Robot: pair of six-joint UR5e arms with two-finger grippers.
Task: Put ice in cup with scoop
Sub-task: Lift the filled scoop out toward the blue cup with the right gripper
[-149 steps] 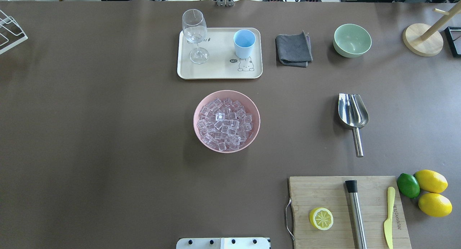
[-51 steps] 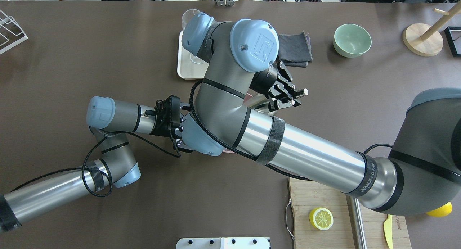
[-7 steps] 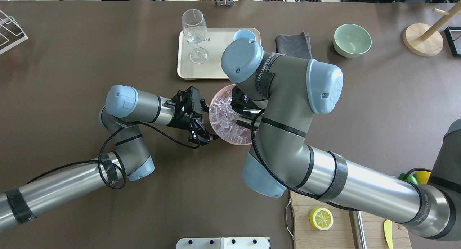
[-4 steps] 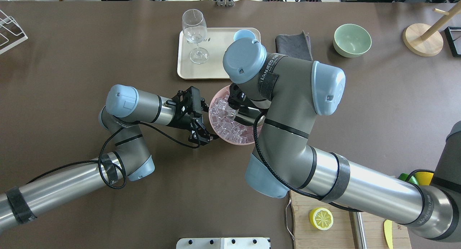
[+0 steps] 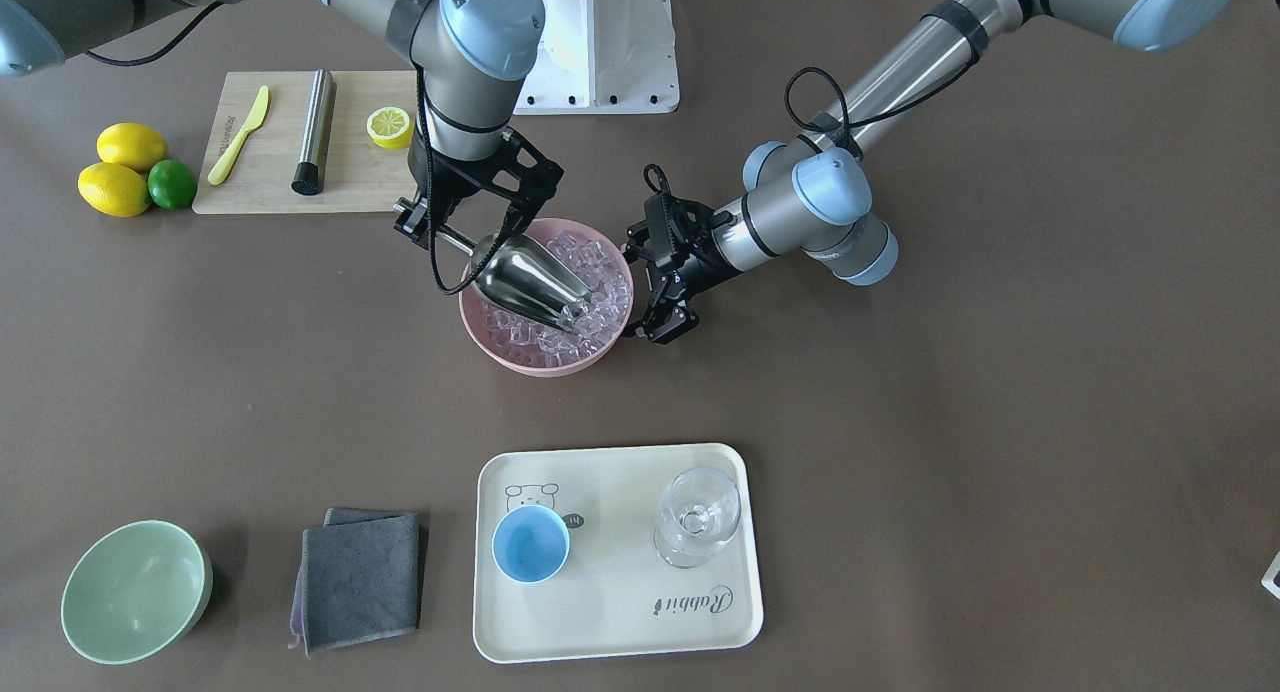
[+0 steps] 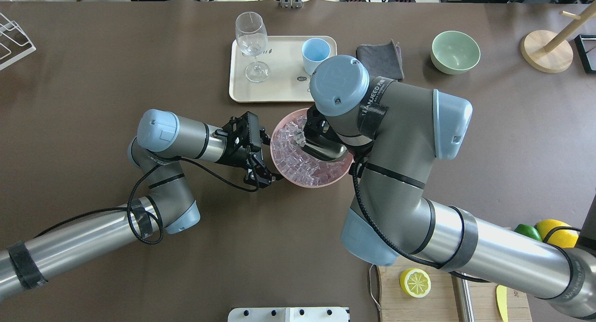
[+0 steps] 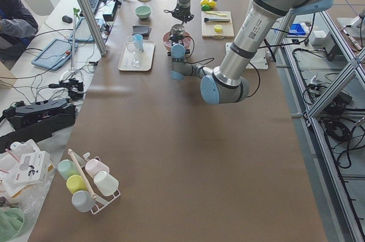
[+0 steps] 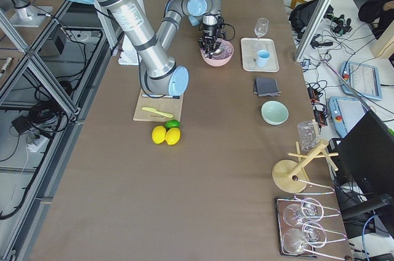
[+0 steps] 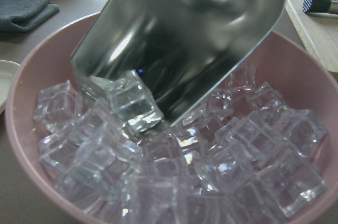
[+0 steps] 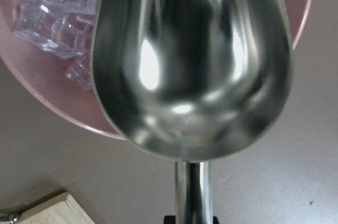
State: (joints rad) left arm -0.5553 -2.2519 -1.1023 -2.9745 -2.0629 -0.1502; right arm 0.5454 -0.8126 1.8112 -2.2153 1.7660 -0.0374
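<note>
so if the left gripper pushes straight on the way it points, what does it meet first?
Probably the pink bowl's rim; the left gripper is right beside it, contact unclear. Past that, ice, then the scoop.

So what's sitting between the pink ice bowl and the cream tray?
Nothing: in the front-facing view, bare table separates the pink bowl from the tray.

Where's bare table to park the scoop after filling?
Bare: the strip between the pink ice bowl and the cream rectangular tray, and the wide stretch past the clear wine glass. Crowded: around the bowl, left arm and right arm there.
</note>
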